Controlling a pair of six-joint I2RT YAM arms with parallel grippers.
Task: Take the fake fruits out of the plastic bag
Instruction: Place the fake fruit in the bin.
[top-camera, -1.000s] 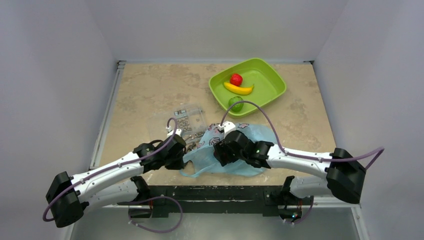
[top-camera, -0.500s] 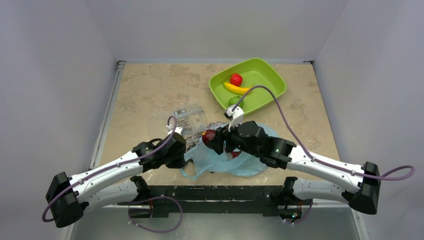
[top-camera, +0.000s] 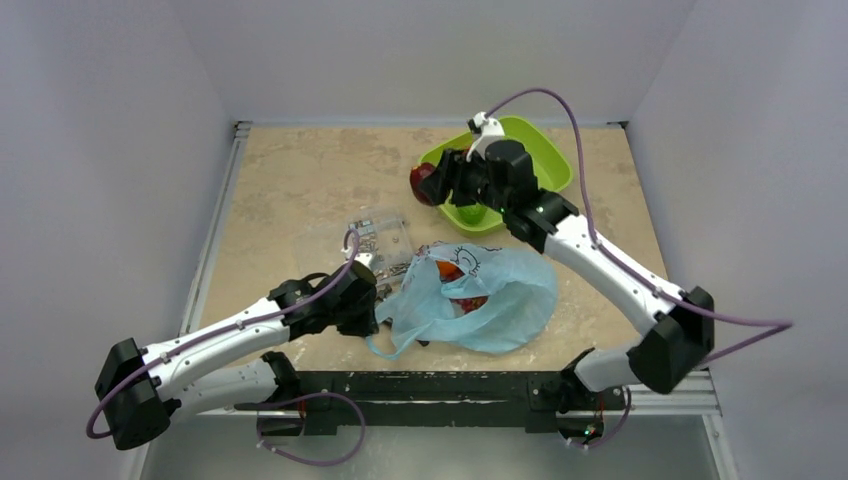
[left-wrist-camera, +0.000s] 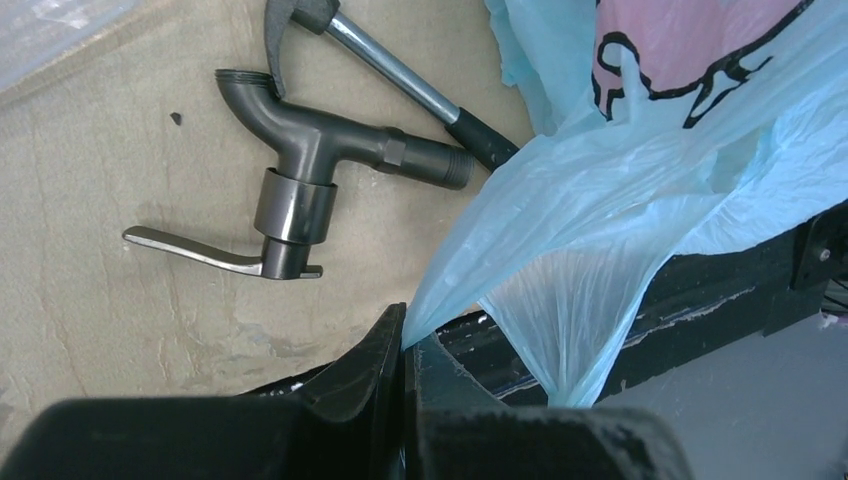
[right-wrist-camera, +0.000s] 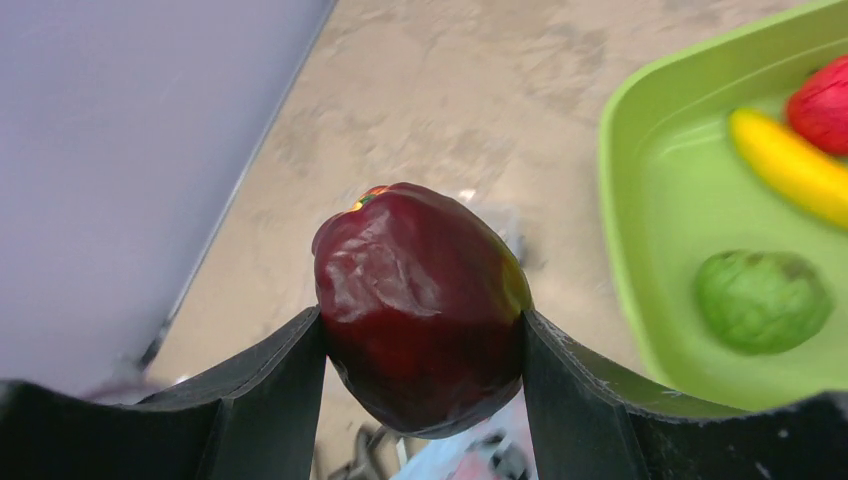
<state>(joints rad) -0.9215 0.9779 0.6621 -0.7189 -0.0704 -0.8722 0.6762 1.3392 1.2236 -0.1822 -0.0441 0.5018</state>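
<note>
**Top external view.** The right gripper (top-camera: 432, 184) hangs in the air at the left rim of the green tray (top-camera: 550, 165), clamped on a dark red fruit (top-camera: 422, 183). The plastic bag (top-camera: 505, 290) lies crumpled on the table (top-camera: 290, 180) near the front edge, between the two arms. Orange-red shapes (top-camera: 456, 272) show at its mouth. The left gripper (top-camera: 370, 300) sits at the bag's left edge, but this view does not show how its jaws stand. A clear box of screws (top-camera: 380, 232) lies just behind it.

**Left wrist view.** The left gripper (left-wrist-camera: 405, 335) has its fingers pressed together, pinching a fold of the plastic bag (left-wrist-camera: 600, 230). Only this view shows a grey tap fitting (left-wrist-camera: 310, 165) with a lever, lying on the table (left-wrist-camera: 100, 220) beside the bag. A hammer with a chrome shaft (left-wrist-camera: 400, 68) lies there too, its dark end running under the bag's edge.

**Right wrist view.** The dark red fruit (right-wrist-camera: 420, 300) is wedged between both fingers of the right gripper (right-wrist-camera: 420, 345), with each finger touching one of its sides. The green tray (right-wrist-camera: 625, 230) lies below to the right. This view shows the tray's contents, which the arm mostly covers from above: a banana (right-wrist-camera: 790, 165), a green fruit (right-wrist-camera: 762, 300) and a red fruit (right-wrist-camera: 825, 105).
</note>
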